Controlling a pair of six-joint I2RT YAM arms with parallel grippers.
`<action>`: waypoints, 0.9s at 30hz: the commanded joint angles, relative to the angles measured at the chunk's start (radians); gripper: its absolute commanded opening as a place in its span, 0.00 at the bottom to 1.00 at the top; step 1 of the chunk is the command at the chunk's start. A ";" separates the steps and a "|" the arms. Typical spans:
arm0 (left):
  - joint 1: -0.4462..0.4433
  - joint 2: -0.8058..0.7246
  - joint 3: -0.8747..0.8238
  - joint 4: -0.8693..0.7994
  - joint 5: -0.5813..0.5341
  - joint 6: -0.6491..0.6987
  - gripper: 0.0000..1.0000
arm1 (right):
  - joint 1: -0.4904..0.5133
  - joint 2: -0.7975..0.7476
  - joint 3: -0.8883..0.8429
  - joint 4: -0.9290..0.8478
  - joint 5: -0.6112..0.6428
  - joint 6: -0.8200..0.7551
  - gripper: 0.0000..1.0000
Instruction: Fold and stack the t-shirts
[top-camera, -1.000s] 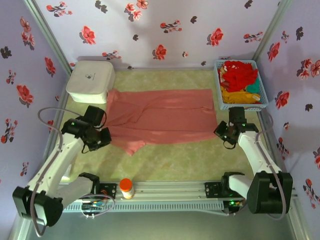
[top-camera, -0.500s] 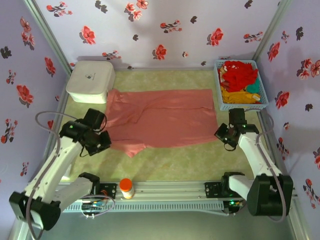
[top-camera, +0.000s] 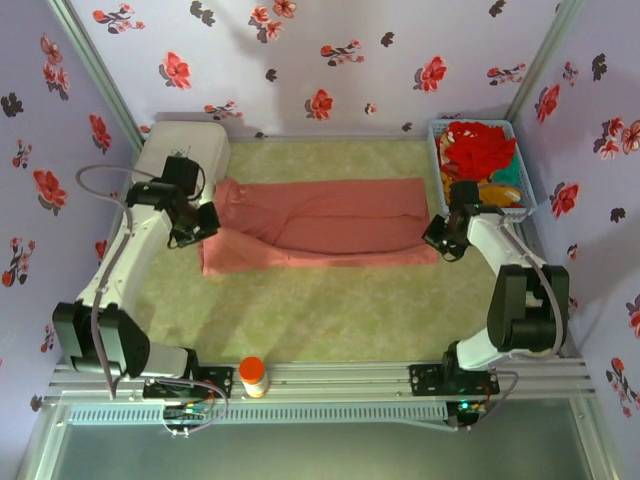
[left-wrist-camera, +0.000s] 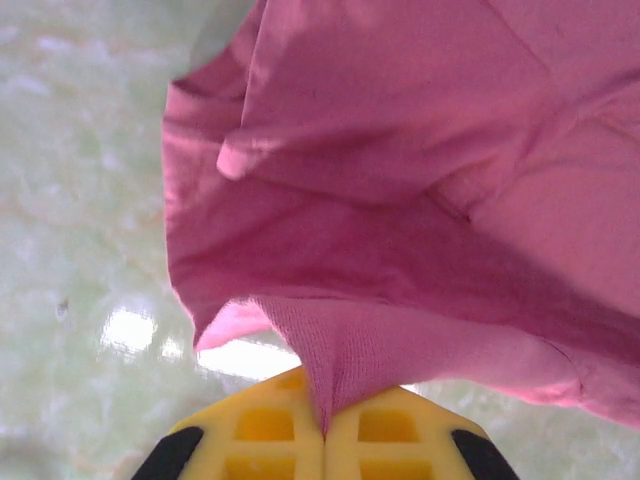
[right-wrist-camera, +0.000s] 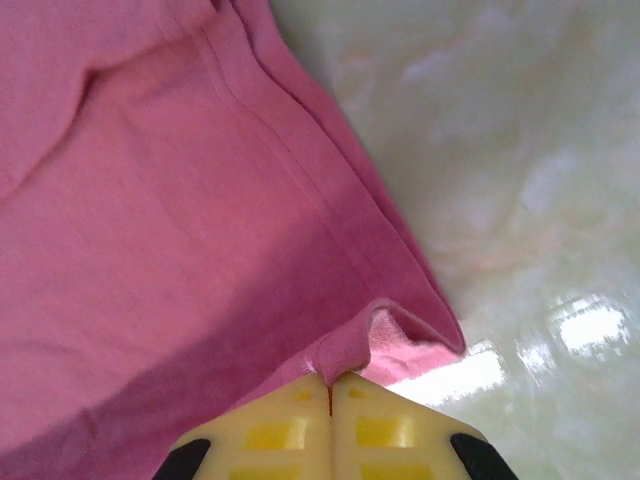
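The left gripper (left-wrist-camera: 323, 430) and right gripper (right-wrist-camera: 330, 385) each pinch the pink t-shirt (top-camera: 330, 215) tight. They have carried its near edge back, so it is folded narrower.

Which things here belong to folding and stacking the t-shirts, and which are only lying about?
Job: salmon-pink t-shirt; red, orange-yellow and teal t-shirts, heaped together; light-blue basket.
Lying about: white box; orange-capped bottle.

Lilac floral walls (top-camera: 300, 75), pale green marbled tabletop (top-camera: 330, 310).

Top view looks down from behind; wrist views (very close) share t-shirt (top-camera: 330, 215).
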 joint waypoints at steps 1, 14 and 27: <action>0.018 0.065 0.053 0.042 0.002 0.070 0.00 | -0.006 0.070 0.073 0.028 -0.020 -0.018 0.00; 0.039 0.303 0.229 0.086 -0.003 0.121 0.00 | -0.006 0.293 0.284 -0.008 -0.025 -0.047 0.00; 0.052 0.461 0.358 0.048 -0.037 0.159 0.00 | -0.006 0.358 0.337 -0.009 0.007 -0.046 0.08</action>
